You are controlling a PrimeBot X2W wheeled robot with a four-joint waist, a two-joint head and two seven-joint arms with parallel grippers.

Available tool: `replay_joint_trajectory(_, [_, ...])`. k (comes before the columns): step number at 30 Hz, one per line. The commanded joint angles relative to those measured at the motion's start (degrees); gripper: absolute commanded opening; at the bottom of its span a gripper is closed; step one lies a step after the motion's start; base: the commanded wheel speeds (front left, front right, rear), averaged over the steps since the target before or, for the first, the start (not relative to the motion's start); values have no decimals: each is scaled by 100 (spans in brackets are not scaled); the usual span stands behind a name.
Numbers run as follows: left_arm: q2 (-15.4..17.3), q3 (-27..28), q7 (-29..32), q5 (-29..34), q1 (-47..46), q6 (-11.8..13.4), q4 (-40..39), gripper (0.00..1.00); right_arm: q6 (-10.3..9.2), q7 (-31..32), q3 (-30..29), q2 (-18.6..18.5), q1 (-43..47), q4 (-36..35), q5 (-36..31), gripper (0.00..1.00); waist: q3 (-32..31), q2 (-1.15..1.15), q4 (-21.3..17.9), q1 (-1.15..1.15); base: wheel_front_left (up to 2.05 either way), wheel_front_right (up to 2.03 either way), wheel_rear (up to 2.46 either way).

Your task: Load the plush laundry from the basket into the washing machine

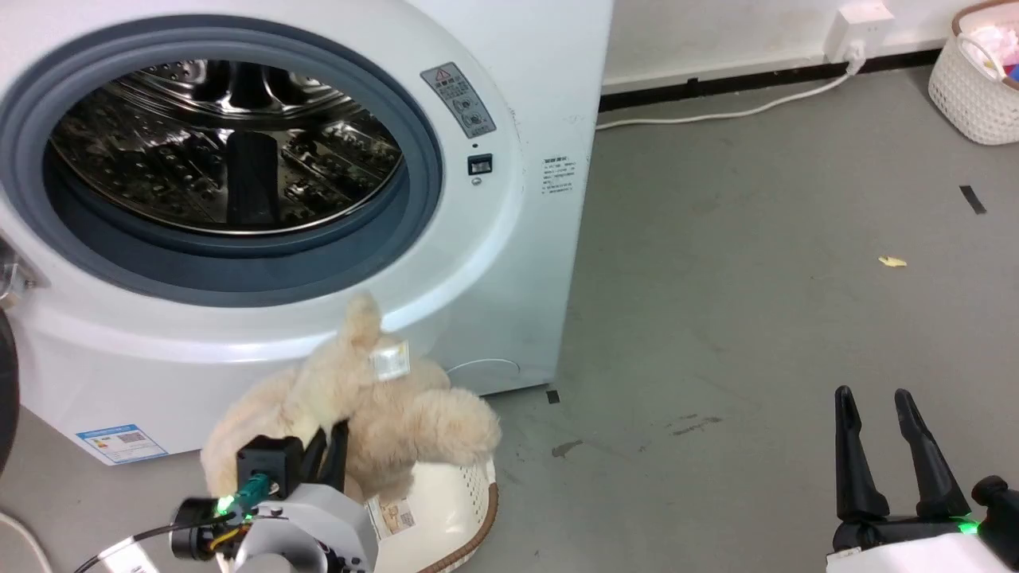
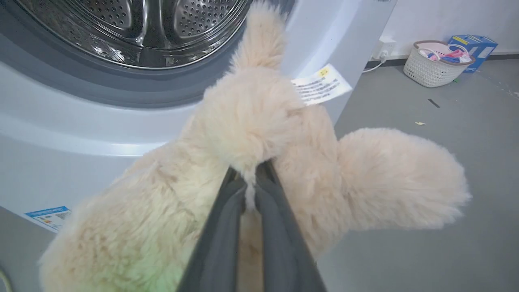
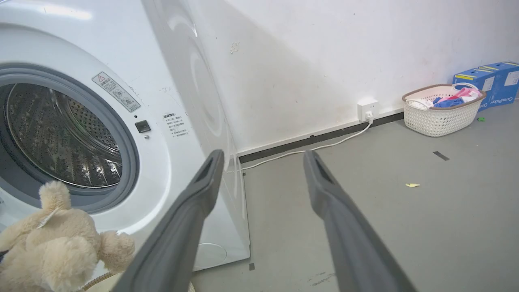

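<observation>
Large white washing machine [image 1: 509,263] on a grey floor [image 1: 756,318], round opening uncovered, grey rubber seal [image 1: 239,274] around a shiny perforated drum [image 1: 231,143]. Directly in front of its lower panel, below the opening, the plush laundry [image 1: 374,406]: shaggy cream fur, one limb pointing up toward the seal, white tag [image 1: 391,362] sticking out. Pinched by the left gripper [image 2: 250,172], both dark fingers clenched tight together on a tuft of fur. Beneath the toy, the basket [image 1: 446,509], upright on the floor near the machine's front, label sticker on its bottom facing the head camera; contact between toy and basket impossible to tell. Well apart, toward the floor's near right edge, the right gripper [image 1: 873,398], fingers spread wide, grasping nothing. By the wall at the floor's far right corner, a second white basket [image 1: 975,95] with pink and coloured items; a white cable [image 1: 716,111] along the skirting to a wall socket [image 1: 856,28].
</observation>
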Motion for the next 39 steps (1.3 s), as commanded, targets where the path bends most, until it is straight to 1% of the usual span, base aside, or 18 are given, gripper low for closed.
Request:
replay_joint_trajectory(1, [27, 138, -40, 147, 137, 69, -466, 0, 5, -25, 8, 1, 97, -33, -52, 100, -40, 0, 39, 1, 0, 0, 0])
replay_joint_trajectory(6, [26, 525, -41, 533, 387, 144, -1704, 0, 5, -25, 14, 1, 127, -75, -38, 100, 42, 0, 64, 1, 0, 0, 0])
replay_joint_trajectory(9, [26, 756, -41, 737, 343, 139, -2248, 0, 5, -25, 39, 1, 73, -104, -18, 100, 201, 0, 34, 1, 0, 0, 0])
replay_joint_trajectory(12, [63, 982, -41, 863, 119, 113, -2546, 0, 5, -25, 72, 1, -40, -138, 26, 100, 473, 0, -36, 1, 0, 0, 0])
replay_joint_trajectory(15, [148, 1153, -41, 937, -283, 102, -2606, 0, 5, -25, 112, 1, -184, -167, 99, 100, 833, 0, -140, 1, 0, 0, 0])
replay_joint_trajectory(18, [306, 1248, 34, 998, -899, 86, -2539, 0, 5, -25, 188, 1, -390, -202, 211, 100, 1309, 0, -277, 1, 0, 0, 0])
replay_joint_trajectory(22, [632, 1374, 431, 1084, -1935, 46, -2354, 0, 5, -25, 362, 1, -739, -229, 374, 100, 1977, 0, -517, 1, 0, 0, 0])
replay_joint_trajectory(23, [924, 1399, 796, 1191, -2739, -42, -2082, 0, 5, -25, 420, 1, -961, -246, 566, 100, 2402, 0, -685, 1, 0, 0, 0])
replay_joint_trajectory(28, [1428, 1320, 1440, 1416, -4024, -286, -1463, 0, 5, -25, 626, 1, -1204, -281, 841, 100, 3016, 0, -958, 1, 0, 0, 0])
replay_joint_trajectory(31, [1648, 1279, 1746, 1519, -4707, -396, -978, 0, 5, -25, 743, 1, -1311, -278, 983, 100, 3245, 0, -1113, 1, 0, 0, 0])
replay_joint_trajectory(32, [1648, 1279, 1746, 1519, -4707, -396, -978, 0, 5, -25, 743, 1, -1311, -278, 983, 100, 3245, 0, -1113, 1, 0, 0, 0])
replay_joint_trajectory(33, [1759, 1245, 1902, 1601, -5125, -425, -706, 0, 5, -25, 805, 1, -1361, -281, 1067, 100, 3384, 0, -1205, 1, 0, 0, 0])
replay_joint_trajectory(34, [1809, 1222, 1969, 1636, -5325, -455, -568, 0, 5, -25, 840, 1, -1386, -283, 1104, 100, 3436, 0, -1249, 1, 0, 0, 0])
replay_joint_trajectory(35, [1809, 1222, 1969, 1636, -5325, -455, -568, 0, 5, -25, 840, 1, -1386, -283, 1104, 100, 3436, 0, -1249, 1, 0, 0, 0])
replay_joint_trajectory(36, [1899, 1175, 2064, 1709, -5712, -503, -309, 0, 5, -25, 906, 1, -1424, -288, 1177, 100, 3531, 0, -1326, 1, 0, 0, 0])
replay_joint_trajectory(37, [1899, 1175, 2064, 1709, -5712, -503, -309, 0, 5, -25, 906, 1, -1424, -288, 1177, 100, 3531, 0, -1326, 1, 0, 0, 0])
replay_joint_trajectory(39, [1900, 1135, 2155, 1729, -6050, -536, -27, 0, 5, -25, 935, 1, -1461, -292, 1252, 100, 3623, 0, -1352, 1, 0, 0, 0])
